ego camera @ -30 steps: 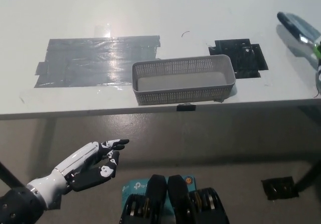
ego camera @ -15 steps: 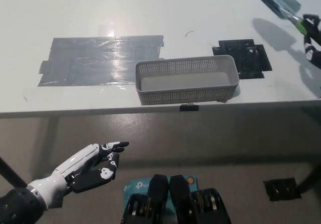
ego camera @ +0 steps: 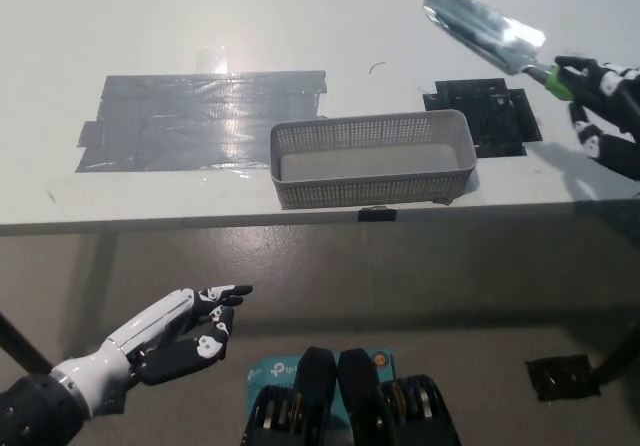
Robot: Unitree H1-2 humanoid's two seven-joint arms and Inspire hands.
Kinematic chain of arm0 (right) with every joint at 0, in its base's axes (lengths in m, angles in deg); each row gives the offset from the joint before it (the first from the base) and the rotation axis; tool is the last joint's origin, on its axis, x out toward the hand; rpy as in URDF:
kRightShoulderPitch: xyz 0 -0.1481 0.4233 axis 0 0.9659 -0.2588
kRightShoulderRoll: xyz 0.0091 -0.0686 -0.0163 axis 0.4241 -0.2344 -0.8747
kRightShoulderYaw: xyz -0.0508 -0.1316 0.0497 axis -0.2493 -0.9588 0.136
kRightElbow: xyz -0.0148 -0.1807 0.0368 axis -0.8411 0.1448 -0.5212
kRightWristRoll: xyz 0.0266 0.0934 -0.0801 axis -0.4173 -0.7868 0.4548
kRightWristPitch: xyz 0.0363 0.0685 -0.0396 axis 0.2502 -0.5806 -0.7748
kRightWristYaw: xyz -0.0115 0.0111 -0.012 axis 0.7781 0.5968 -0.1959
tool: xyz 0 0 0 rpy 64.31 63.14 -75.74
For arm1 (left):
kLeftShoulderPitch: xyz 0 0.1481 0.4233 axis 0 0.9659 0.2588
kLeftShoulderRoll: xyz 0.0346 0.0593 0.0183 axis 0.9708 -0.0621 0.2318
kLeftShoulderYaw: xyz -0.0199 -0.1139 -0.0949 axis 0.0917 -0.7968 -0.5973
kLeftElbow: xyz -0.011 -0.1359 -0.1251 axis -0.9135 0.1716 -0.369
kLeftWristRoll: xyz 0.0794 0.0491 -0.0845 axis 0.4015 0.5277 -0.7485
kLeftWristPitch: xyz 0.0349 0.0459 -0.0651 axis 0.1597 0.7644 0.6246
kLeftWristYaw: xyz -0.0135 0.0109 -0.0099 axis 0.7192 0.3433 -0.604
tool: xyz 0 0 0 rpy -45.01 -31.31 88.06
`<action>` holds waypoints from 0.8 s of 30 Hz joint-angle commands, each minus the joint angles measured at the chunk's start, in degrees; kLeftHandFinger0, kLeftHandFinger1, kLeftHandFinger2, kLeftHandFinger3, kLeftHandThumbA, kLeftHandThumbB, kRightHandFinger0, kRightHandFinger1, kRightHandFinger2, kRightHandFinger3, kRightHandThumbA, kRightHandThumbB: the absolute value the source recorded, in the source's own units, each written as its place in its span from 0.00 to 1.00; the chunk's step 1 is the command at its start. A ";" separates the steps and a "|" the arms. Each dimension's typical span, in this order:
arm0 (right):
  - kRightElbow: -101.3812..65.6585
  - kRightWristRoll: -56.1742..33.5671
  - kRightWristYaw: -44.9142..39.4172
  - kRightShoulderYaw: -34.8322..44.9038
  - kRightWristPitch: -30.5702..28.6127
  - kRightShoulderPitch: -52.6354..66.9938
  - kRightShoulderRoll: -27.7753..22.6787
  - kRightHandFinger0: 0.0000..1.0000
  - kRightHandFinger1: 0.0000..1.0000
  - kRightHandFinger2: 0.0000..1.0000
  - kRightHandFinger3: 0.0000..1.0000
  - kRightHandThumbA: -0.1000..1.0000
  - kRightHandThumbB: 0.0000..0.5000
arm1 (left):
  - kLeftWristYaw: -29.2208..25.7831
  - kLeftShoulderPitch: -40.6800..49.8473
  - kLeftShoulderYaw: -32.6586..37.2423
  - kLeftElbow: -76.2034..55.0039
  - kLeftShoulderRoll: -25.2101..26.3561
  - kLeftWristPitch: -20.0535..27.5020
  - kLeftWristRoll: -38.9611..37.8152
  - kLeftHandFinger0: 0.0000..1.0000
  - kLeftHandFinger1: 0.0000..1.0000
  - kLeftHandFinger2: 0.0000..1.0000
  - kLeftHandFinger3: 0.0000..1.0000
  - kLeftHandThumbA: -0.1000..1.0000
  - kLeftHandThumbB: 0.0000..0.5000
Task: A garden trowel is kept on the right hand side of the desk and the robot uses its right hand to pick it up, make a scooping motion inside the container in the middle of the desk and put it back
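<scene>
Silvery-bladed trowel with a green collar, handle clasped by right hand fingers; left hand rests low, fingers spread.

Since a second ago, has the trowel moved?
Yes. Held in the right hand, the trowel has swung left: its blade was right of the black tape patch and is now beyond it, nearer the container.

Shiny silver trowel hangs tilted in the air, right of and beyond the grey perforated container.
</scene>
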 commanded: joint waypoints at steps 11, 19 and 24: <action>-1.33 -1.03 -2.96 4.47 -12.26 -1.15 -8.79 0.00 0.19 0.44 0.36 0.00 0.23 | 1.09 -1.41 0.77 -0.72 2.42 1.17 1.48 1.00 1.00 1.00 1.00 0.78 0.35; -1.38 1.95 0.30 -1.51 -13.97 -5.38 -10.95 0.00 0.20 0.53 0.40 0.00 0.29 | 1.07 -2.12 1.78 -1.34 2.84 1.03 2.86 1.00 1.00 1.00 1.00 0.79 0.28; -2.96 1.65 1.87 -3.56 -13.97 -4.66 -11.54 0.00 0.22 0.60 0.61 0.00 0.31 | 1.24 -2.69 2.06 -1.09 2.92 1.10 2.68 1.00 1.00 1.00 1.00 0.80 0.26</action>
